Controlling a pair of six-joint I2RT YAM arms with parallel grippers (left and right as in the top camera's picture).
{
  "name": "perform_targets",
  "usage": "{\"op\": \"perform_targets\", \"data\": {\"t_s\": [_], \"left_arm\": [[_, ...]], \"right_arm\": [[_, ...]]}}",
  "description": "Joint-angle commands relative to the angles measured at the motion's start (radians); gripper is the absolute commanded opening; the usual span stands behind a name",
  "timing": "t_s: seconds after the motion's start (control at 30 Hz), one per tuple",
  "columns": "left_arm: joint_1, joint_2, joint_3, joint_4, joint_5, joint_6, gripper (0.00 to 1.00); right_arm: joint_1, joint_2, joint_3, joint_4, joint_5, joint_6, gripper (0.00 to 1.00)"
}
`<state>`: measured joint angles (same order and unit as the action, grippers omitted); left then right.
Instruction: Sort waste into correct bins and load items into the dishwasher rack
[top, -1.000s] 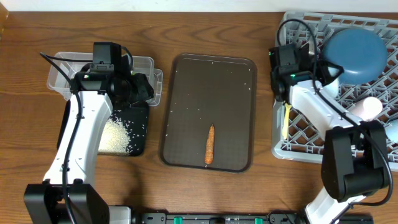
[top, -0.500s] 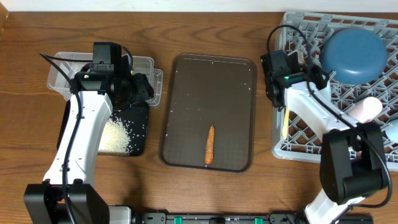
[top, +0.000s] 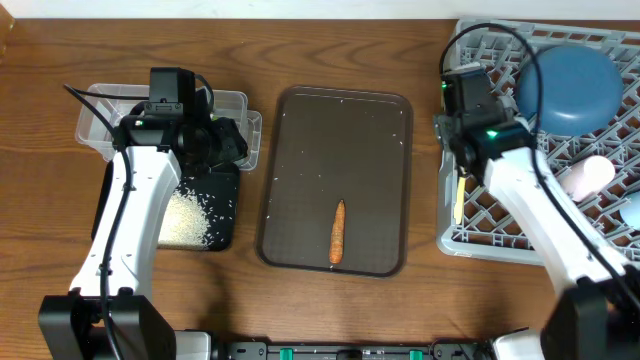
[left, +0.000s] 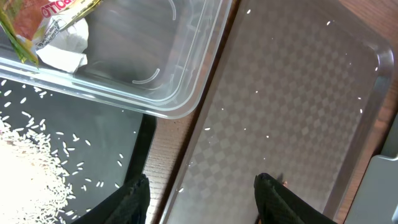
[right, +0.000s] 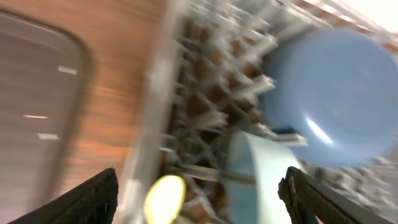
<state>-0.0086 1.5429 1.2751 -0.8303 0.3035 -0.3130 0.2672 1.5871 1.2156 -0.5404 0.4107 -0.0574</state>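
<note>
Jaws on both arms noted apart and empty; rice (top: 190, 218) on black tray and wrapper (left: 46, 15) in clear tub, blue bowl (top: 572, 85) and spoon (top: 459, 200) racked, carrot (top: 338, 232) left on brown serving tray (top: 300, 150).

Carrot (top: 338, 231) lies on the serving tray (top: 310, 150), between tub (top: 232, 100) at left and rack (top: 485, 228) at right.

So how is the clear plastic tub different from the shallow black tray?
The clear plastic tub is see-through with taller walls; the shallow black tray is dark and low. The tub holds a yellow-green wrapper and white tissue; the tray holds white rice. Both are rectangular.
</note>
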Motion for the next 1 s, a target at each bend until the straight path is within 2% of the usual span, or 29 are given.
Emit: {"op": "perform_targets", "data": {"t_s": [0.0, 0.17, 0.27, 0.43, 0.6, 0.83, 0.97], "left_arm": [[-0.016, 0.000, 0.004, -0.004, -0.010, 0.034, 0.59], [-0.107, 0.003, -0.026, -0.003, -0.010, 0.096, 0.65], [-0.176, 0.016, -0.043, -0.003, -0.010, 0.095, 0.67], [-0.292, 0.054, -0.082, -0.002, -0.010, 0.096, 0.68], [-0.382, 0.111, -0.098, -0.007, -0.010, 0.099, 0.69], [-0.496, 0.203, -0.099, -0.018, -0.010, 0.099, 0.69], [-0.555, 0.249, -0.099, -0.017, -0.010, 0.099, 0.69]], "right_arm": [[-0.011, -0.018, 0.002, 0.000, -0.281, 0.020, 0.84], [-0.011, -0.003, 0.002, 0.000, -0.399, 0.020, 0.87], [-0.011, 0.001, 0.002, 0.006, -0.405, 0.055, 0.99], [-0.012, 0.001, 0.002, 0.030, -0.491, 0.069, 0.99], [-0.021, 0.001, 0.002, 0.039, -0.488, 0.075, 0.99], [-0.081, 0.001, 0.002, 0.020, -0.381, 0.257, 0.99], [-0.125, 0.001, 0.002, 0.016, -0.387, 0.270, 0.99]]}}
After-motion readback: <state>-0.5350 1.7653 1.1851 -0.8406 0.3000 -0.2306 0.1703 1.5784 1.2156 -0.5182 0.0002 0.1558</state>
